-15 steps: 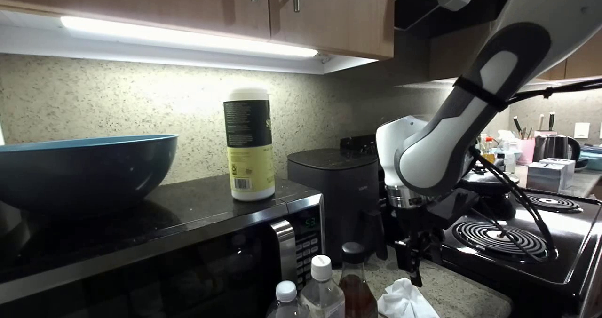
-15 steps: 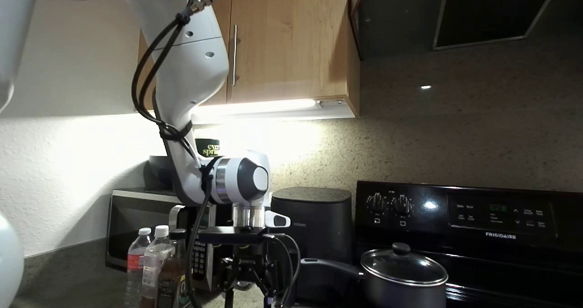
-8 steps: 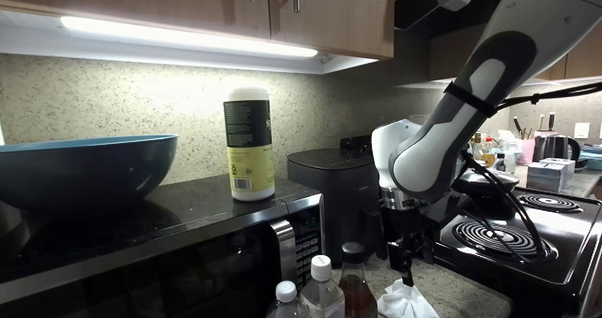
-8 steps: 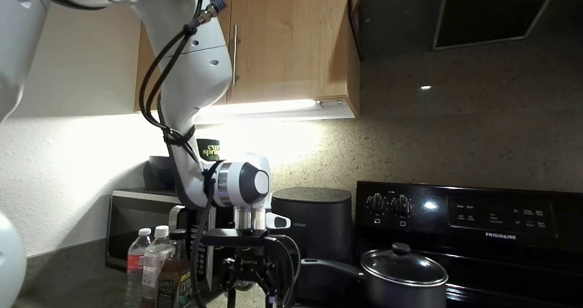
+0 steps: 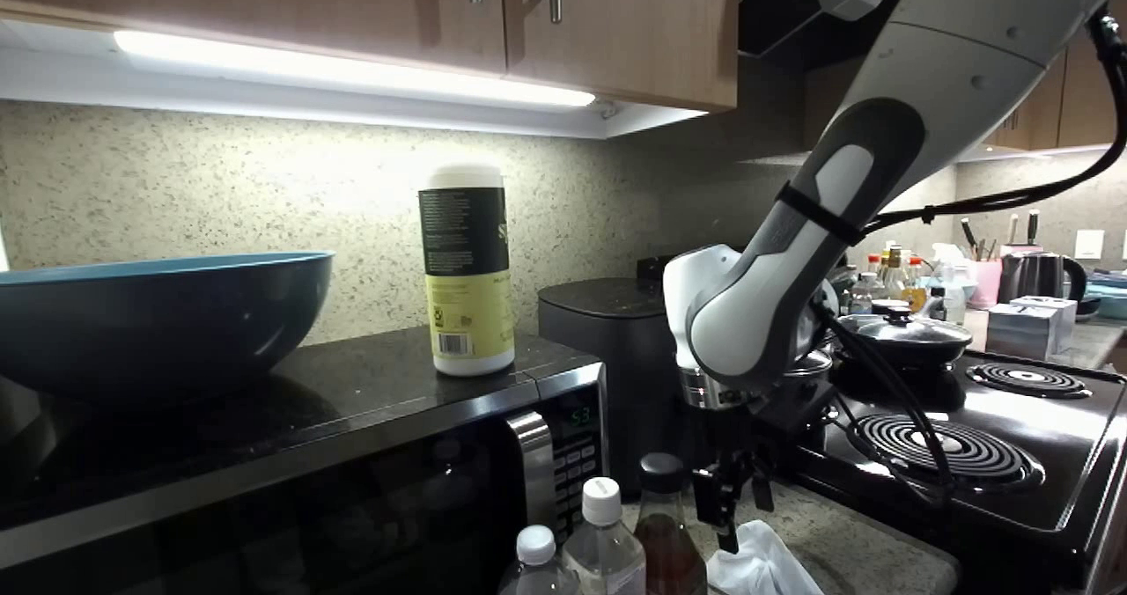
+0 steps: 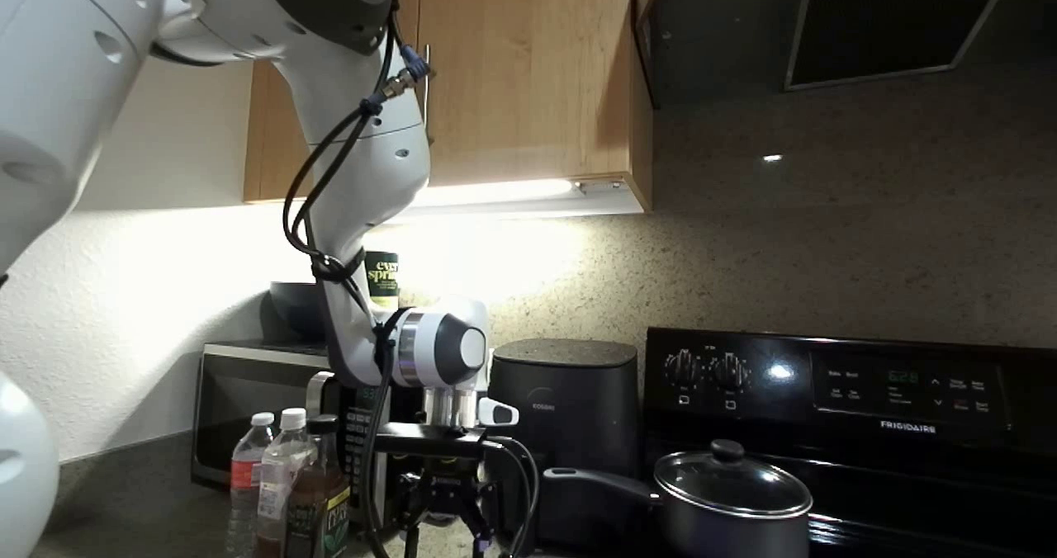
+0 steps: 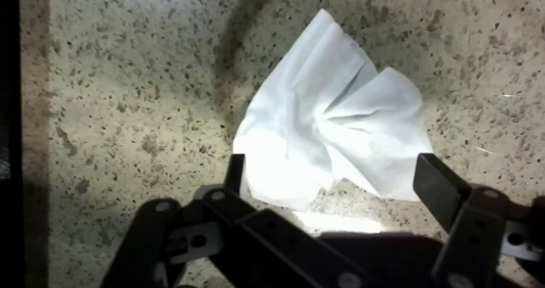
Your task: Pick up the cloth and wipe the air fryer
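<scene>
The white crumpled cloth [image 5: 761, 567] lies on the speckled counter in an exterior view. In the wrist view the cloth [image 7: 323, 122] is spread ahead of and between the fingers. My gripper [image 5: 747, 523] is open and empty. In the wrist view the gripper's [image 7: 332, 168] fingertips stand near the cloth's two sides; whether they touch it I cannot tell. The gripper [image 6: 446, 545] also shows at the bottom edge of an exterior view, where the cloth is out of view. The dark air fryer [image 5: 607, 384] stands behind the gripper; it shows in both exterior views [image 6: 570, 426].
Several bottles [image 5: 602, 533] stand close beside the gripper, in front of the microwave [image 5: 528, 454]. A wipes canister [image 5: 467, 269] and a blue bowl [image 5: 167, 313] sit on the microwave. A lidded pot [image 6: 731, 500] on the stove points its handle toward the air fryer.
In an exterior view the arm and gripper have moved left across the cloth. In both exterior views the forearm has shifted. The gripper has stayed open and the cloth has not moved.
</scene>
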Robot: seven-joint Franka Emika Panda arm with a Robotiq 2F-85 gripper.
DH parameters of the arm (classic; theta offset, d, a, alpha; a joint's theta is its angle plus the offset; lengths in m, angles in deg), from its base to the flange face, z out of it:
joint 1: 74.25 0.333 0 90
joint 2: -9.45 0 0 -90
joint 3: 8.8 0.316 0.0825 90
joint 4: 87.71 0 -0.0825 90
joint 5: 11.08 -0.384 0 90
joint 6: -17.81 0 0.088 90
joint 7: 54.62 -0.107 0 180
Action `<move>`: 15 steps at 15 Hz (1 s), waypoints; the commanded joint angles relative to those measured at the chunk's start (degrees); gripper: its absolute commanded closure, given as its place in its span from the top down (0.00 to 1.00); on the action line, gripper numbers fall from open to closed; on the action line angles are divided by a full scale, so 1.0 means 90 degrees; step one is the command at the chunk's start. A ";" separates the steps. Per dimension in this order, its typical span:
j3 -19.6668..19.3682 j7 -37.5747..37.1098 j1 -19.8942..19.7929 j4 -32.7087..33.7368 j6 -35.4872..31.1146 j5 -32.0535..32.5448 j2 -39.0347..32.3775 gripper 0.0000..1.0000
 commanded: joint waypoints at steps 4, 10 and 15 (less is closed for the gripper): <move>0.0102 0.0418 0.0010 0.0302 0.0392 -0.0424 -0.0281 0.70; -0.0064 -0.0099 0.0122 0.0334 0.0905 -0.0089 -0.0243 0.29; -0.0200 -0.0171 0.0040 0.0241 0.0828 -0.0196 -0.0264 0.06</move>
